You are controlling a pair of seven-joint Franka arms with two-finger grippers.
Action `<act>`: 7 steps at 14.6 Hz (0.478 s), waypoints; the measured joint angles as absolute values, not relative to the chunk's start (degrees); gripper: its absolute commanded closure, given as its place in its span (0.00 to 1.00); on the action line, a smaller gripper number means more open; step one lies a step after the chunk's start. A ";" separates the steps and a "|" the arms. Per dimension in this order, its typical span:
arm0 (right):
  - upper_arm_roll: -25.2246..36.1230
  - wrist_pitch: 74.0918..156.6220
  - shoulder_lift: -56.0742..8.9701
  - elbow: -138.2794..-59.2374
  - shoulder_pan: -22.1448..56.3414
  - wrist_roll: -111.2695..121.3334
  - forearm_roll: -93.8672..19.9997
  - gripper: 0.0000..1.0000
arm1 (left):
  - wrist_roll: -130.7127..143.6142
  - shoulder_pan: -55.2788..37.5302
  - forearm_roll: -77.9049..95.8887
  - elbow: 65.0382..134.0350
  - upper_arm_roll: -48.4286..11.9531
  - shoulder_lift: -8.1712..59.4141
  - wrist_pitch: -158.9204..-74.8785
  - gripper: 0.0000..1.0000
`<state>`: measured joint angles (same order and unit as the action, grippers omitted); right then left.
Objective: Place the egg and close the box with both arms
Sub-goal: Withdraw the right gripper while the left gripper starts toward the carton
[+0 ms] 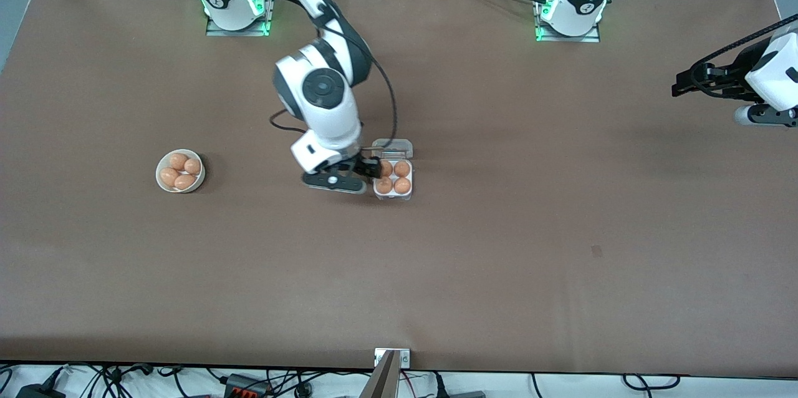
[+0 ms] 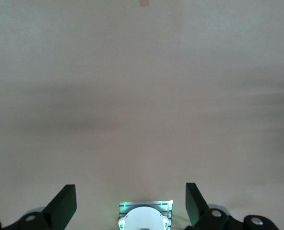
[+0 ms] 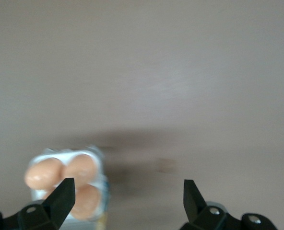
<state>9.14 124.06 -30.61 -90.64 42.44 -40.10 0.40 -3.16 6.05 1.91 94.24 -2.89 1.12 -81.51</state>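
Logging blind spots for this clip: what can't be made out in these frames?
- Box: front view, right gripper covers its edge toward the right arm's end; whether the fingers touch it cannot be told.
- Lid: clear plastic, its hinge too small to see.
- Right wrist view: eggs blurred, fourth egg hidden by a finger.
- Left gripper: front view, arm cut by the picture's edge.

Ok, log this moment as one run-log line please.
right gripper: open, beside box | box: four eggs in, lid open | left gripper: open, waiting at left arm's table end | bowl: four eggs
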 measured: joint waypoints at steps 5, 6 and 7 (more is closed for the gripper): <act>17.64 108.97 -23.04 -90.63 42.14 -20.23 0.41 0.00 | -3.16 6.05 2.85 94.24 -2.89 1.16 -80.64 0.00; 19.51 106.31 -21.41 -90.56 41.98 -16.25 0.40 0.00 | -3.18 6.05 3.02 94.24 -2.90 1.17 -80.46 0.03; 21.11 103.69 -19.45 -90.53 41.38 -12.10 0.39 0.00 | -3.25 6.03 3.45 94.24 -2.91 1.19 -80.15 0.09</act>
